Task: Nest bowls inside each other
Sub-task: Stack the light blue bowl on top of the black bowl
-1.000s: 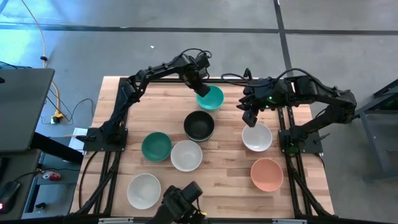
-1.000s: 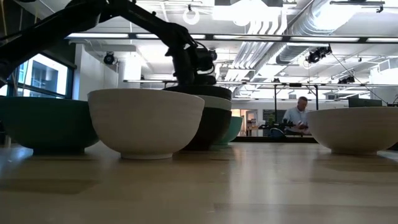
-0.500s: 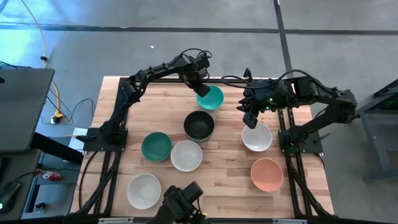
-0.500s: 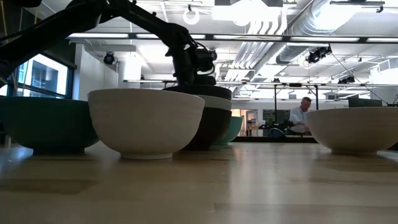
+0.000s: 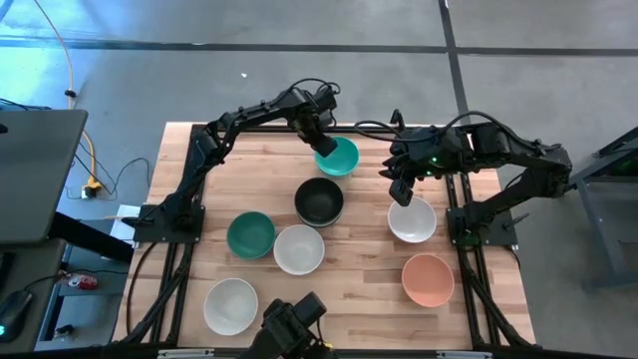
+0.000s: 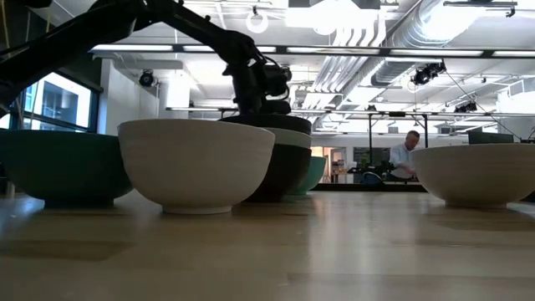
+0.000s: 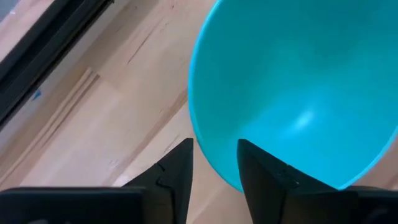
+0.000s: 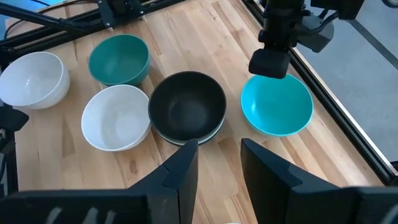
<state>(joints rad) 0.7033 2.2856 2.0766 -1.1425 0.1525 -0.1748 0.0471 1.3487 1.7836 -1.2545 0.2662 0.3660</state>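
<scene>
The teal bowl [image 5: 339, 160] stands on its base near the table's far edge. My left gripper [image 5: 321, 140] is open at its far-left rim, with one finger inside the bowl and one outside [image 7: 214, 171]. My right gripper [image 5: 401, 187] is open and hovers high above the far rim of a white bowl [image 5: 414, 221], touching nothing. A black bowl [image 5: 319, 199] sits nested in a pale bowl at the table's middle. A dark green bowl [image 5: 250, 234], two more white bowls [image 5: 298, 249] [image 5: 230, 305] and a salmon bowl [image 5: 428, 280] stand apart. My left gripper comes from above, pointing down, and its fingers stand astride the teal bowl's far-left rim [image 7: 211, 168], one finger [image 7: 261, 174] inside and one outside. Whether either finger touches the rim, I cannot tell. The bowl rests on the table.
Black arm frames run along the table's left and right edges [image 5: 169, 214] [image 5: 478, 214]. A camera mount [image 5: 289, 324] sits at the near edge. Bare wood lies between the black bowl stack and the right-hand white bowl [image 5: 367, 214]. A person shows far behind the table [image 6: 407, 155].
</scene>
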